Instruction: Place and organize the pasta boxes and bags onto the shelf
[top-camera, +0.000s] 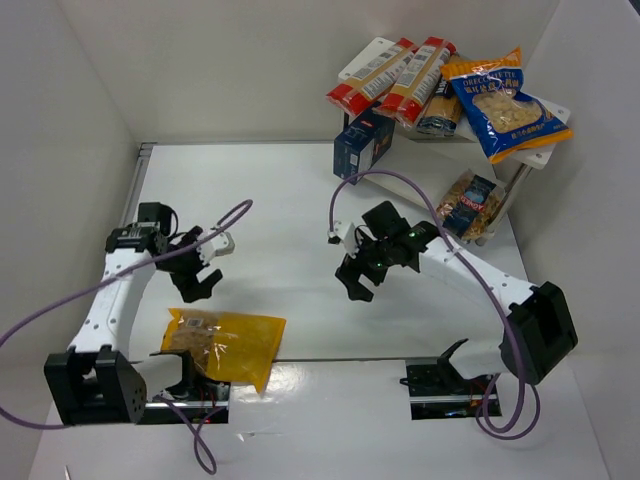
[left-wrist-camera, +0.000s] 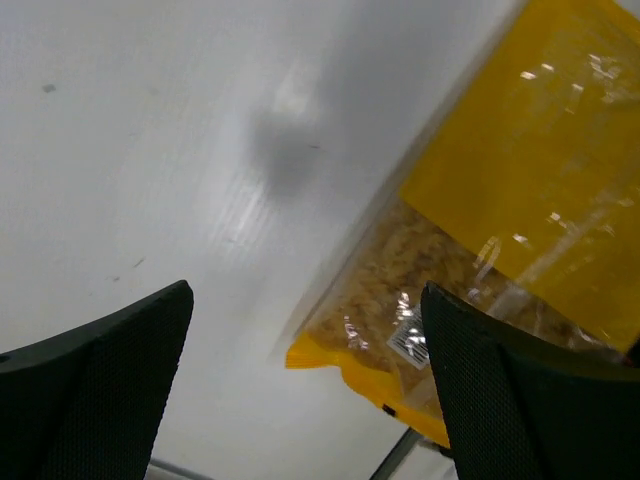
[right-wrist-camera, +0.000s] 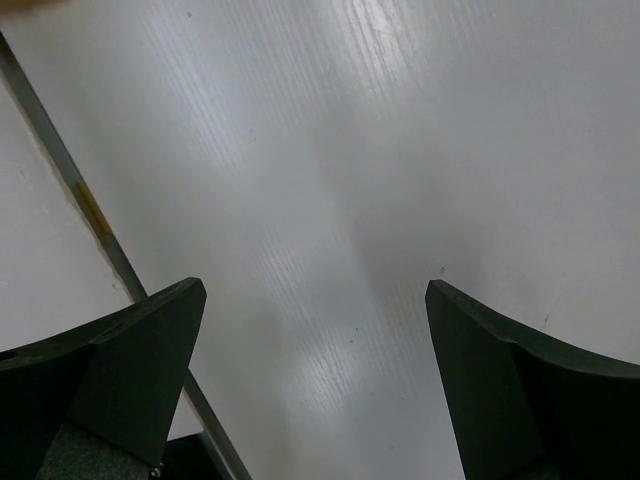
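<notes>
The yellow bag (top-camera: 225, 345) lies flat on the table at the near left; it also shows in the left wrist view (left-wrist-camera: 500, 250). My left gripper (top-camera: 197, 281) is open and empty, well above bare table just beyond the bag's far end. My right gripper (top-camera: 358, 281) is open and empty over bare table at centre. The shelf (top-camera: 535, 152) stands at the far right. On its top board lie two red-and-cream bags (top-camera: 395, 75) and the blue-and-orange bag (top-camera: 503, 103). The dark blue box (top-camera: 362, 143) stands at the shelf's left. The small clear bag (top-camera: 470, 205) lies on the lower board.
White walls enclose the table on the left, back and right. A metal seam (right-wrist-camera: 110, 250) crosses the table near the front. Purple cables (top-camera: 395, 178) loop above both arms. The arm bases (top-camera: 95, 385) sit at the near edge.
</notes>
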